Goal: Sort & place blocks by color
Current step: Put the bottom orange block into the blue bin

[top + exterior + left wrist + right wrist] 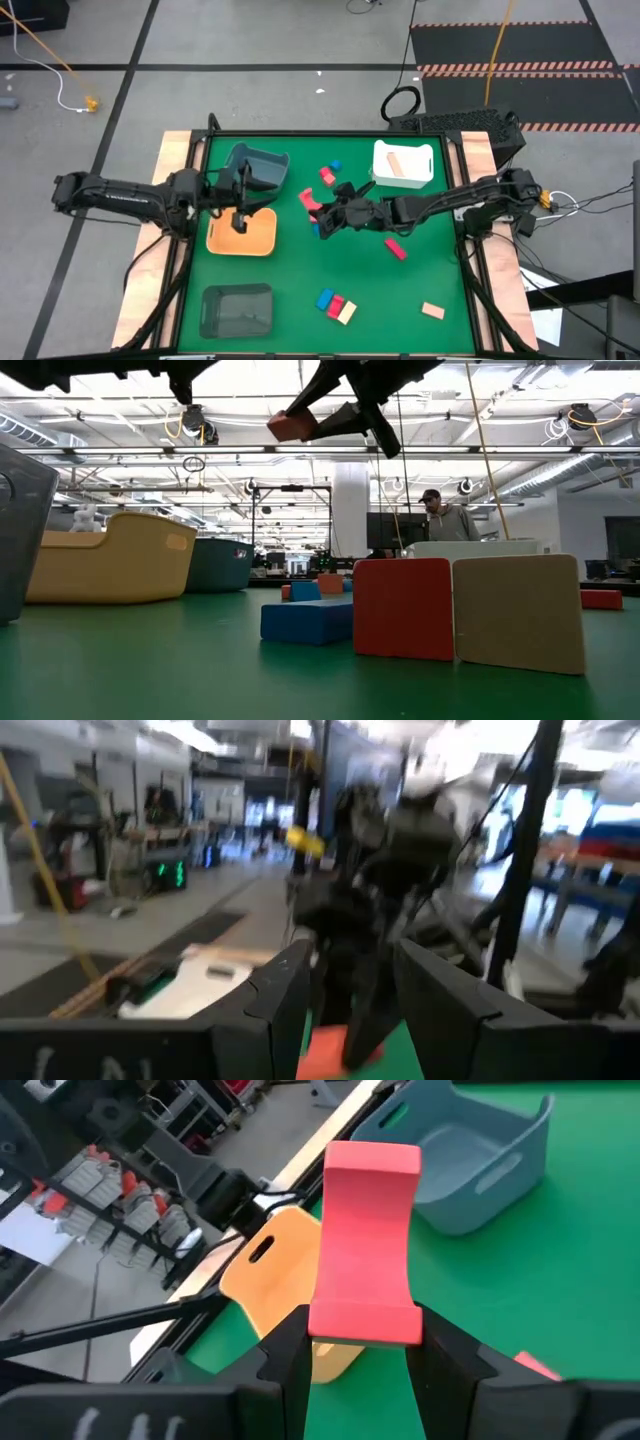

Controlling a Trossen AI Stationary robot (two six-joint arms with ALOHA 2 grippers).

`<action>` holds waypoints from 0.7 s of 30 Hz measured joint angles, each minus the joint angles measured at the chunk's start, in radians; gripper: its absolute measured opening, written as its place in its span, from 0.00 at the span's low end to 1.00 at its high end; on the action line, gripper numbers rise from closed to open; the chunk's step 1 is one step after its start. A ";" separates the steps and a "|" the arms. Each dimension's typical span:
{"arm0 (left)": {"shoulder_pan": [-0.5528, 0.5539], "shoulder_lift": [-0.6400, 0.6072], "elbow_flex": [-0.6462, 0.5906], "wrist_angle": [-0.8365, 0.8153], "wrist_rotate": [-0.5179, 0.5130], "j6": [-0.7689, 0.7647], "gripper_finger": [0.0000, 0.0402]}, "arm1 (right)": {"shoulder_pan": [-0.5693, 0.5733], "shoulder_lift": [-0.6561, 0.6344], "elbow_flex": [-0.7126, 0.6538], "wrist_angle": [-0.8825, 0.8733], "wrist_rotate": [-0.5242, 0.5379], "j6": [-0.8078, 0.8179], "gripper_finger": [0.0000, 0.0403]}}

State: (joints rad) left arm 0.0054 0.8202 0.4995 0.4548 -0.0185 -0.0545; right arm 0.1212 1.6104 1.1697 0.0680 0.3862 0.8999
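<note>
Between the fingers of the right gripper [358,1345] sits a red block [366,1245], clamped and lifted clear of the green table [300,290]; it is a smooth pinkish-red piece with a scooped face and flat ends. Just beyond it lies the orange tray [242,233], with the blue-grey tray [262,165] farther off. The left gripper [240,222] hangs over that orange tray, fingers apart, holding nothing. I count four trays: orange, blue-grey, white [403,163] holding one tan block [394,163], and a dark grey one [237,309]. Near the right gripper lie loose blocks: red, blue and cream ones. No writing can be read anywhere.
</note>
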 joint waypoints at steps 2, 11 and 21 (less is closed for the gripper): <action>0.020 0.000 0.030 -0.080 0.000 -0.015 0.37 | -0.012 0.000 0.000 0.015 -0.011 -0.028 0.29; 0.068 0.018 0.082 -0.260 -0.009 -0.090 0.37 | -0.071 -0.001 0.000 0.043 -0.026 -0.150 0.29; 0.091 0.142 0.082 -0.240 -0.137 -0.265 0.37 | -0.096 -0.001 0.000 0.139 -0.025 -0.313 0.29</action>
State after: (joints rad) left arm 0.0967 0.9624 0.5816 0.2150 -0.1555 -0.3196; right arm 0.0250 1.6096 1.1694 0.2074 0.3607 0.5868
